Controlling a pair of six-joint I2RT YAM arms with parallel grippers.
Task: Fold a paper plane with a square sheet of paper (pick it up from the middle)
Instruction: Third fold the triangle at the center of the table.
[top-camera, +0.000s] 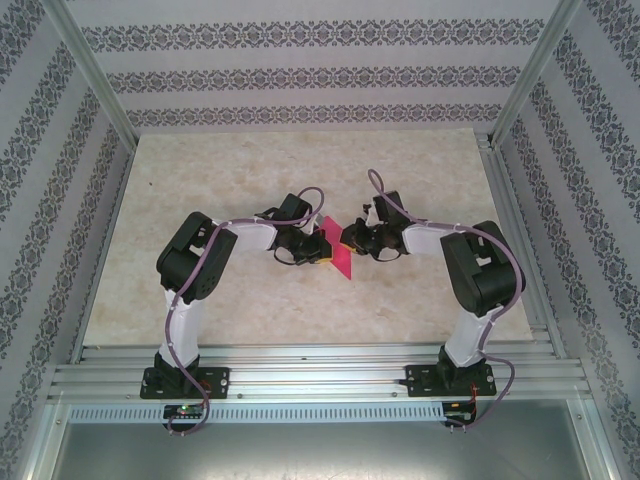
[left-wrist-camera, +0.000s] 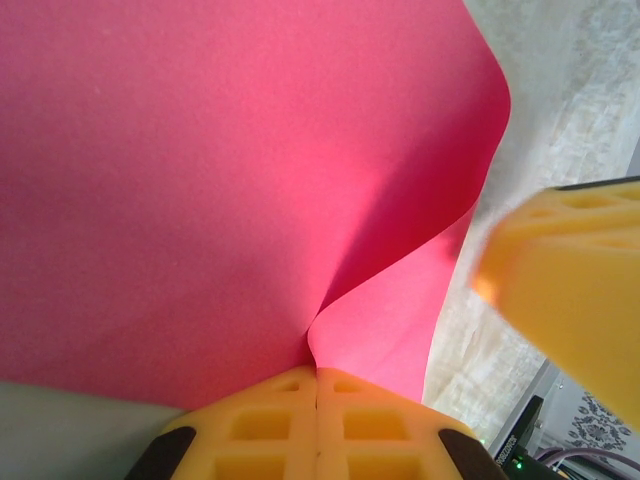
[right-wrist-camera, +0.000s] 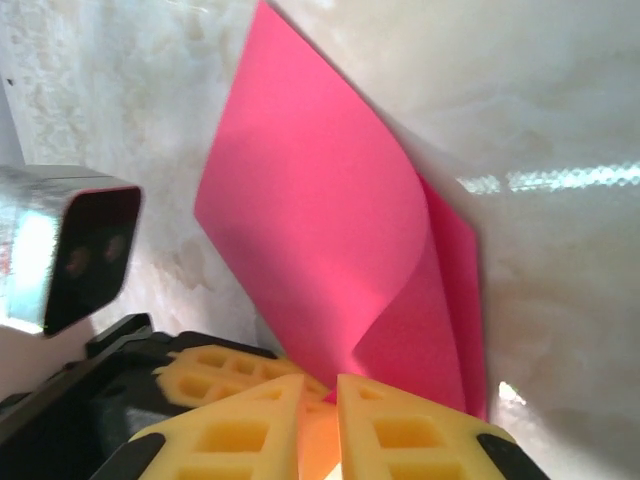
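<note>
Bench (top-camera: 250, 180): pale, bare. Pink sheet (left-wrist-camera: 220, 180), thin and limp, bowed into a loose fold mid-bench, apparently lifted. Left pincer (left-wrist-camera: 317, 400) clenched on its curled edge. Right pincer (right-wrist-camera: 322, 400) nearly closed, seemingly just short of the fold. Creases easily; grip edges lightly.

open tabletop (top-camera: 300, 170) all round, both grippers nose to nose mid-table, pink sheet (top-camera: 338, 258) filling the gap between them
</note>
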